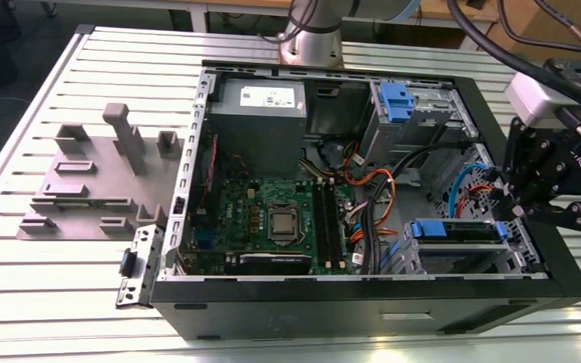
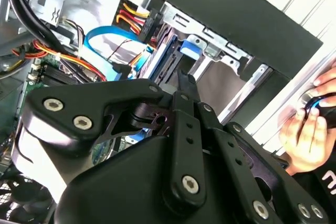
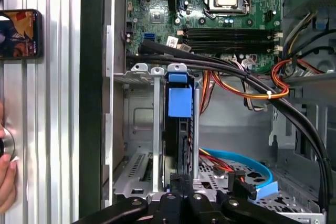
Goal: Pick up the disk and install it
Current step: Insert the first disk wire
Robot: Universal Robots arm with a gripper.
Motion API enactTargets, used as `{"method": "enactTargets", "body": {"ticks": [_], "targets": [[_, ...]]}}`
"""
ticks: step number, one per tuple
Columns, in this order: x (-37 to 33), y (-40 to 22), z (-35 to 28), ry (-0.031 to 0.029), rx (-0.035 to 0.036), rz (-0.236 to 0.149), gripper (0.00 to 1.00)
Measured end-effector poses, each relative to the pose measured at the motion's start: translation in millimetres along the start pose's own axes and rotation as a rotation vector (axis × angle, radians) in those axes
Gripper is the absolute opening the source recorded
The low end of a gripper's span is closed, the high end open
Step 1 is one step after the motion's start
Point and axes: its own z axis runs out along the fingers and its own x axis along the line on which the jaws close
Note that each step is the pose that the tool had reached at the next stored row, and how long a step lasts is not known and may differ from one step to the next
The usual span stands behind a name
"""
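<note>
Disk: standing on edge in the lower drive bay, blue bracket showing.
Claw: just beside its near end, tips pinched narrow, nothing between.

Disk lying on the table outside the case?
No. In the exterior view the disk sits inside the case, slotted into the lower drive cage.

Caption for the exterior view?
The gripper at the exterior view's right, close to the disk standing inside the open computer case.
</note>
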Motion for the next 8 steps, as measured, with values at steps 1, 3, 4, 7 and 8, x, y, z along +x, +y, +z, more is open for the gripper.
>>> {"method": "enactTargets", "body": {"ticks": [1,3,4,7,8], "targets": [[-0.5,-0.4,-0.7,-0.0001,0.0000,0.000,0.11],[-2.0,-0.7,-3.4,0.0001,0.0000,0.000,0.11],[-2.8,-0.9,-4.6,0.0000,0.0000,0.000,0.11],[-5.2,-2.0,-6.4,-0.0001,0.0000,0.000,0.11],[-6.5,-3.4,-6.4,-0.0001,-0.0001,0.000,0.11]]}}
